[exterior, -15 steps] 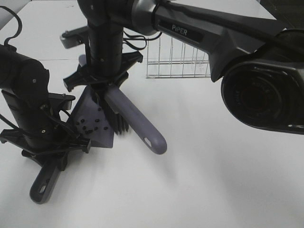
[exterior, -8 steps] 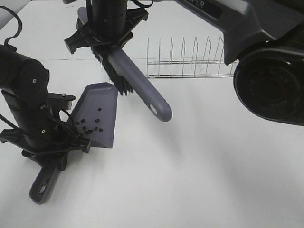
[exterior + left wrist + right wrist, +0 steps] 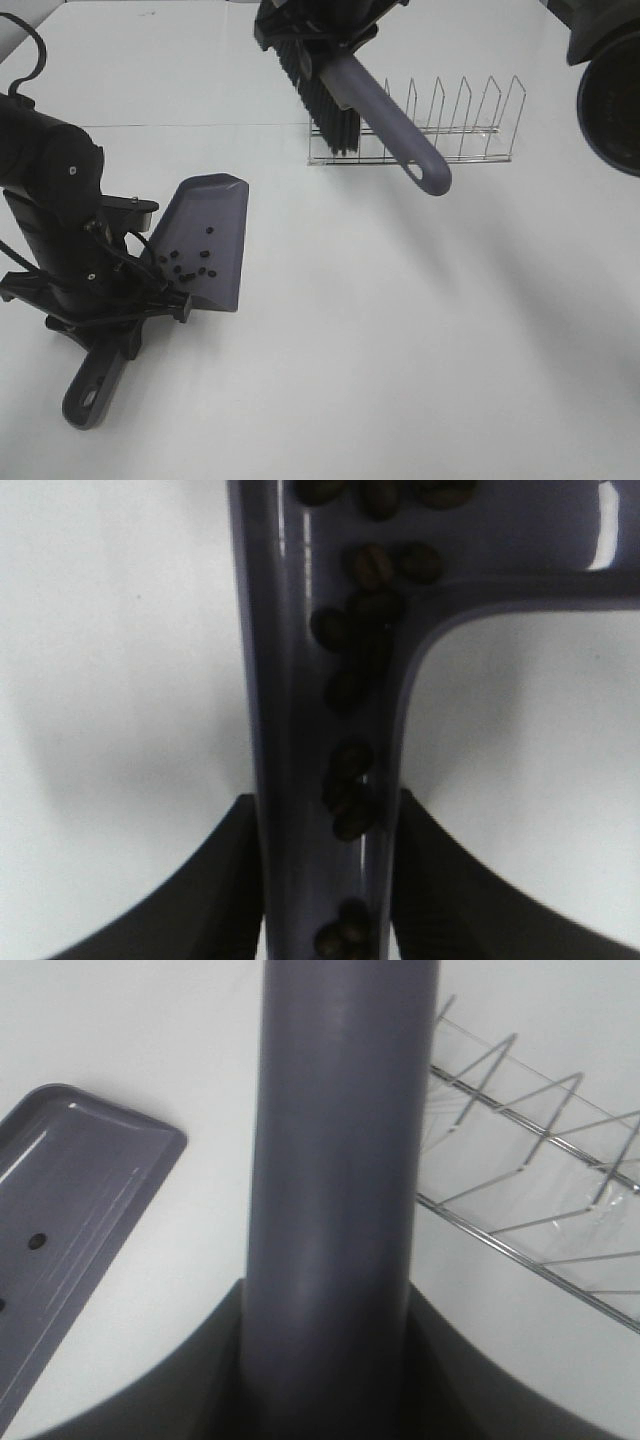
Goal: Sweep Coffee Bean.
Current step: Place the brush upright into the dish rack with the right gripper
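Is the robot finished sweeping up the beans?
Nearly! The coffee beans already lie in the dustpan, and I see none loose on the table. The left end effector holds the dustpan; the right end effector holds the brush up high. Left: probably putting the tools down.

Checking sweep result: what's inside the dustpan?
Dark coffee beans lie in the dustpan, several down its handle channel. The left claw hides the pan's rear, so no full count.
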You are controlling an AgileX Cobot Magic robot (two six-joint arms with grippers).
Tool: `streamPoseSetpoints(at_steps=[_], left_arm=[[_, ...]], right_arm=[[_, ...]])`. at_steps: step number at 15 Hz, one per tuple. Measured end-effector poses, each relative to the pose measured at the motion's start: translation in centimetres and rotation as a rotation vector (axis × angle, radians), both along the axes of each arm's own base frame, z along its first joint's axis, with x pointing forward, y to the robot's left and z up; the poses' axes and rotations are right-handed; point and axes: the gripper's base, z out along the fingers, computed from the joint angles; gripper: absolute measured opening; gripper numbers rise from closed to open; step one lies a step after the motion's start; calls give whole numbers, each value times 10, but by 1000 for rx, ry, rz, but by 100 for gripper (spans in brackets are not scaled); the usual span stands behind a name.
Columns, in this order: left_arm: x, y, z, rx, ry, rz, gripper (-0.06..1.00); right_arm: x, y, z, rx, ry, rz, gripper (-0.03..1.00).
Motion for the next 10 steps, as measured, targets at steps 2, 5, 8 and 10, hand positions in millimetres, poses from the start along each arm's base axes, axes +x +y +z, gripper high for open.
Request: streamPoseSetpoints(at_steps=[2,5,8,10], left_arm=[[0,0,0,0,0,0,34],[0,0,0,0,0,0,34],[0,0,0,0,0,0,34],[0,0,0,0,0,0,34]], right_arm=[[16,-34,3,42,15,-58,30],[33,-78,3,92,36,-119,30],[45,-115,3,133,47,-187,30],[49,-134,3,142,47,-225,30]])
